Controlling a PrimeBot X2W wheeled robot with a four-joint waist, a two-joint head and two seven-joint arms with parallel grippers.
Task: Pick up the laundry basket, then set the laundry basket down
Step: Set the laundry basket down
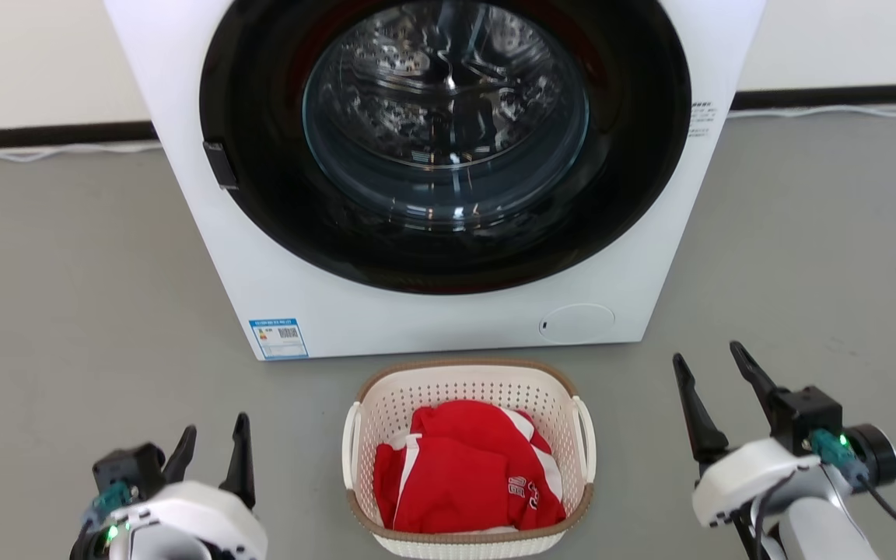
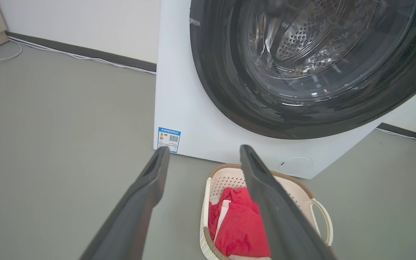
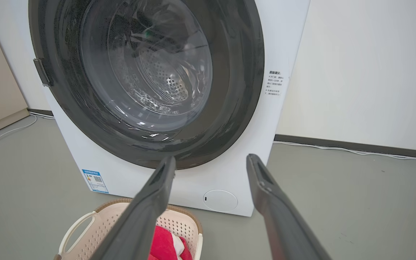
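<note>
**Head view.** The washing machine (image 1: 417, 327) is filling the upper middle of the frame: white front, dark round door, drum showing through the glass. A blue label (image 1: 278, 338) is sitting at its lower left corner and a round cap (image 1: 576, 323) at its lower right. Grey floor (image 1: 67, 311) is running off to both sides. A pale cable (image 1: 28, 152) is lying along the dark baseboard at the back.

The laundry basket (image 1: 463, 385) is standing on the floor at bottom centre, just in front of the machine, with a red garment (image 1: 456, 467) lying inside. The left gripper (image 1: 216, 425) is hanging at lower left and the right gripper (image 1: 706, 351) at lower right. Bare floor is lying between each of them and the basket. Both pairs of jaws are standing wide, holding nothing.

**Left wrist view.** Two dark fingers (image 2: 146, 202) are rising from the bottom edge, spread wide. The basket is sitting at lower centre-right. The right-hand finger is crossing in front of it and hiding its middle. The garment is showing in the gap, and a white loop handle (image 2: 321, 220) is showing right of that finger.

**Right wrist view.** The jaws are spread wide here too. The basket is sitting in the lower left corner, with the left-hand finger crossing over it. One handle is showing left of that finger, and the garment is showing in the gap.
</note>
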